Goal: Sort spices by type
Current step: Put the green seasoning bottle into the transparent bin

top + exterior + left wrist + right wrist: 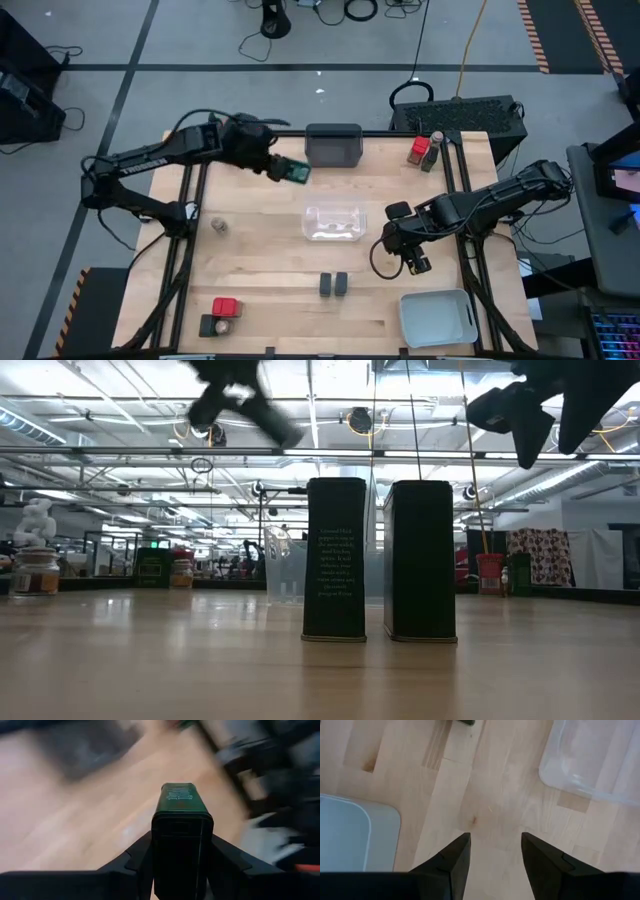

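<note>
Tin, black and boxy with a green-labelled face [181, 840], sits clamped between the fingers of the left gripper [290, 171], held in the air above the far left part of the worktop [270, 230], just short of the dark grey tray [333, 145]. Judged step: carrying this tin to join its kind. 2 matching black tins [334, 285] stand side by side near the front centre, so a sound placement would bring the held tin down upright beside them without knocking either, releasing only once its base is flat on the wood. Other spices stand well apart: a red-topped block with a dark container at the front left [222, 314], a round jar at the left [218, 226], and a red-topped one with a jar at the far right corner [424, 150]. Right gripper [492, 851] hovers over bare wood between the clear tray [334, 222] and the pale grey tray [437, 317], fingers apart and holding nothing. High view alone gives the whole layout and all 3 trays; the left wrist view alone confirms the grip, though its surroundings are blurred; the low view shows the 2 standing tins squarely upright, which the overhead cannot.
</note>
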Available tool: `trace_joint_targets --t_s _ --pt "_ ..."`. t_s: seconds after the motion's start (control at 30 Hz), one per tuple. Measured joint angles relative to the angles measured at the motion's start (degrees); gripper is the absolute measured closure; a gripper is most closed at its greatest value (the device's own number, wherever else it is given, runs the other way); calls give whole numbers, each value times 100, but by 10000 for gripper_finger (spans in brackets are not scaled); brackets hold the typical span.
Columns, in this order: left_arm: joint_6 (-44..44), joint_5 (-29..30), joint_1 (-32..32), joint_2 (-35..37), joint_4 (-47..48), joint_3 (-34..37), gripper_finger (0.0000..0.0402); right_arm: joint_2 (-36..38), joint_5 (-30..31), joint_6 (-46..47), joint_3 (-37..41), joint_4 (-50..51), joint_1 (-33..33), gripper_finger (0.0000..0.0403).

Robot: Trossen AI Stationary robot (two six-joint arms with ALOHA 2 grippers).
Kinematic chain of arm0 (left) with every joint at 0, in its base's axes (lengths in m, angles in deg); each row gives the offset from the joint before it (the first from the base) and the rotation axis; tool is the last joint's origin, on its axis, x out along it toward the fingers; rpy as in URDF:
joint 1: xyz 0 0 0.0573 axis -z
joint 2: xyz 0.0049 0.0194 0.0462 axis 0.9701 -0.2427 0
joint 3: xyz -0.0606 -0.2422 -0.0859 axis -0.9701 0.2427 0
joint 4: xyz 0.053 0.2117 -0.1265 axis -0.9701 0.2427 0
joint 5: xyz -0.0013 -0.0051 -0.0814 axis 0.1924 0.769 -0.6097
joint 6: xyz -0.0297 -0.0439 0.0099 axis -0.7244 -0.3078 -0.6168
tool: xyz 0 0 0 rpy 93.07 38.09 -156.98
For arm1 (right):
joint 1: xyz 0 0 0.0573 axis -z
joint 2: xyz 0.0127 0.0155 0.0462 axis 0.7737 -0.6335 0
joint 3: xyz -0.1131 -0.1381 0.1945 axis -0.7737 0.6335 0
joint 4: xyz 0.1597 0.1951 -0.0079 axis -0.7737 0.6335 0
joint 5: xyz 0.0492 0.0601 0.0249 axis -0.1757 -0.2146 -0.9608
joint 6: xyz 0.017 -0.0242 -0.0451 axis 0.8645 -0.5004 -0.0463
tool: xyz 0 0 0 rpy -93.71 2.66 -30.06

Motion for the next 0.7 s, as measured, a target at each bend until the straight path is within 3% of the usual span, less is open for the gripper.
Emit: trace_joint_targets --t_s 0.13,0.43,0.7 --pt "214 -306 157 -104 -714 -227 256 1 -2 83 0 41 0 245" --pt "1160 -671 463 -1155 -799 -1076 256 3 -11 362 0 185 0 245" --pt "2354 -784 562 -2336 156 -2465 256 3 -9 754 0 499 -6 245"
